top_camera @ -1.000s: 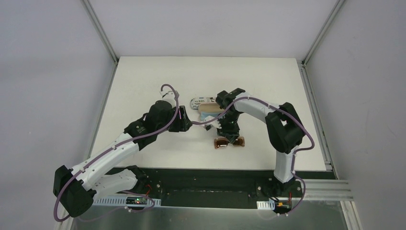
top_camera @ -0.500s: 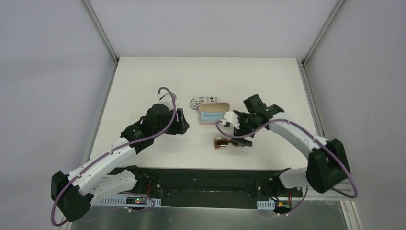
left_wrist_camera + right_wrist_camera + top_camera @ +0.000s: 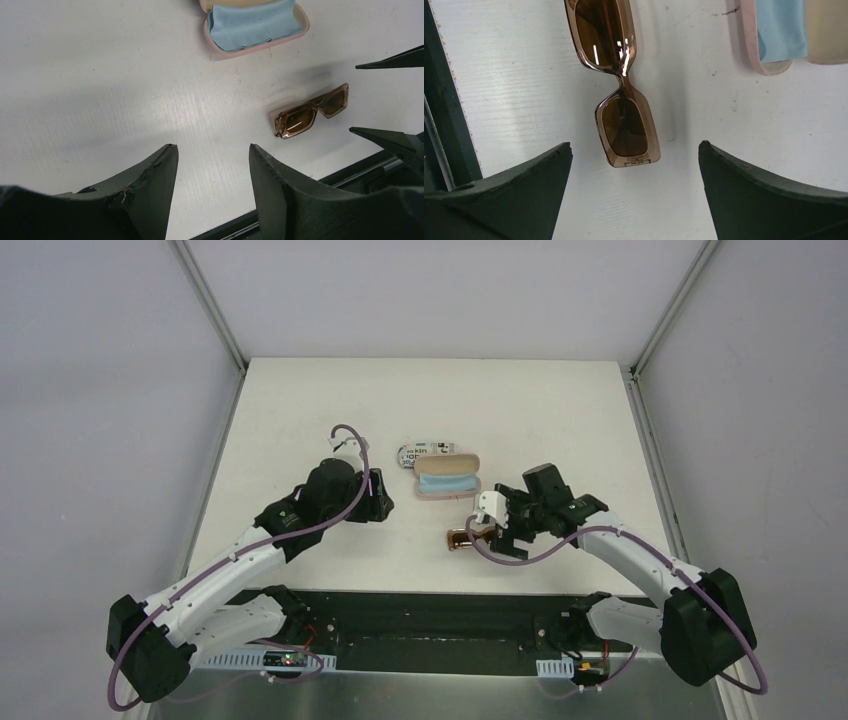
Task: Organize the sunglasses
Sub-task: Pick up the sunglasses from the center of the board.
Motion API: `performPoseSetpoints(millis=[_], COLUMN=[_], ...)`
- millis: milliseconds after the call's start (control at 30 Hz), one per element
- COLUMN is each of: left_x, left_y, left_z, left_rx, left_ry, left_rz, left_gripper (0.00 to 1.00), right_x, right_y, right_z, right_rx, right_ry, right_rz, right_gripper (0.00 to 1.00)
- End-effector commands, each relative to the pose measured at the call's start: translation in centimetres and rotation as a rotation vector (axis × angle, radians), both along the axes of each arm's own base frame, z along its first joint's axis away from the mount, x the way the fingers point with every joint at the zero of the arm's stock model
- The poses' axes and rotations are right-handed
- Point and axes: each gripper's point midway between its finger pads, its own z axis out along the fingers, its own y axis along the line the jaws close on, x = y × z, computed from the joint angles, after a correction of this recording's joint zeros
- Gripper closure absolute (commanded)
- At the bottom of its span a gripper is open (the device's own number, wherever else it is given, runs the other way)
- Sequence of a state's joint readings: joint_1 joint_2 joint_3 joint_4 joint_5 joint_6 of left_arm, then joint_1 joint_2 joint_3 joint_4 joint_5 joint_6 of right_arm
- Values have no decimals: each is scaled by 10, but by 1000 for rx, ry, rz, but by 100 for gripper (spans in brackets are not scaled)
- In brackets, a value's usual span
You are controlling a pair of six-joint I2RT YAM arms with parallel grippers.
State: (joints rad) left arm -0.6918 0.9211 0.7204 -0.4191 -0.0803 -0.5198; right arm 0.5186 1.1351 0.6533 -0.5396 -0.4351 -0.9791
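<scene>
A pair of brown-framed sunglasses lies folded on the white table near the front edge, lenses up. My right gripper is low over their right end and open wide. The nearer lens lies just past its fingertips, touching neither. My left gripper hovers to the left, open with nothing between its fingers. From there the sunglasses show ahead to the right. An open pink case holding a light blue cloth sits behind the sunglasses.
A closed black-and-white lettered case lies just behind the pink case. The black front rail runs along the table's near edge, close to the sunglasses. Metal frame posts stand at the far corners.
My right gripper has opened wide. Its arm swung out to the right, while the gripper stayed low over the sunglasses. My left gripper barely moved.
</scene>
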Motion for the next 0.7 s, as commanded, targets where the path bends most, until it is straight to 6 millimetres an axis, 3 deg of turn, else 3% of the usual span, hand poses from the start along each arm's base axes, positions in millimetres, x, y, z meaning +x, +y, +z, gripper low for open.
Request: performPoseSetpoints(millis=[0,200,467,667], left_x=[5,5,5,4], left_y=[-1,-1,-4,-5], left_z=[7,4,2,0], left_rx=[-17,-17,-23,-30], left_ry=[-38,-33,-25,-20], left_rz=[2,-1,-8,-9], left_gripper=[44,44,44,44], right_x=[10,16,4,9], right_y=[11,10,15,19], right_z=[3,-4,-18,-25], right_rx=[42,25,-16,-47], right_ry=[-55,-101,-97,-132], right_rz=[41,42,127,129], right_gripper=[2,4,8,16])
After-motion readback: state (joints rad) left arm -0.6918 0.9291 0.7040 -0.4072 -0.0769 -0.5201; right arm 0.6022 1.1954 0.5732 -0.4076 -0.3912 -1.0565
